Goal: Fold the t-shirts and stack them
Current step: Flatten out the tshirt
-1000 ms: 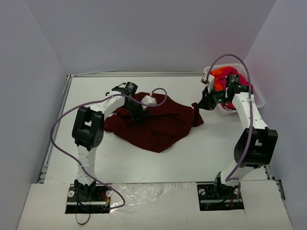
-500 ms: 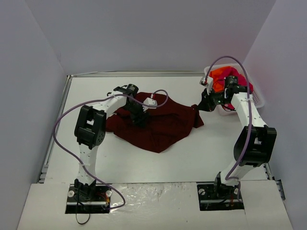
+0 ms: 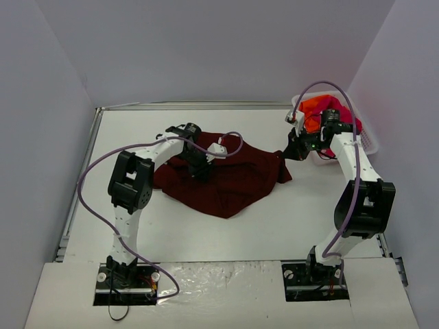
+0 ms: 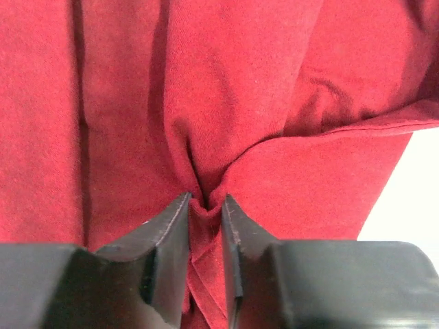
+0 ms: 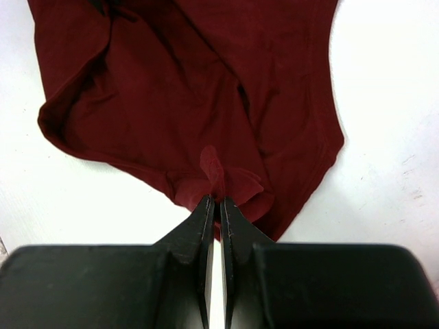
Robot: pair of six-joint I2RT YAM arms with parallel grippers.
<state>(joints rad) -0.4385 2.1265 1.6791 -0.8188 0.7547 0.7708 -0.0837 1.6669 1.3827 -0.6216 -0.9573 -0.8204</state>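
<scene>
A large dark maroon t-shirt (image 3: 230, 177) lies crumpled in the middle of the table. My left gripper (image 3: 200, 171) sits on its left part, shut on a pinched fold of the cloth (image 4: 204, 205). My right gripper (image 3: 283, 152) is at the shirt's right corner, shut on a small tuft of its edge (image 5: 214, 171). The maroon t-shirt fills the left wrist view (image 4: 226, 96) and spreads above the jaws in the right wrist view (image 5: 192, 89). Orange and pink t-shirts (image 3: 317, 110) lie bunched in the white basket (image 3: 370, 142) at the back right.
The basket stands against the right wall, just behind my right arm. Bare white table (image 3: 274, 226) lies in front of the shirt and at the back (image 3: 226, 120). A metal rail (image 3: 79, 178) runs along the table's left edge.
My left gripper has shifted a little to the front across the shirt. My right gripper has stayed put.
</scene>
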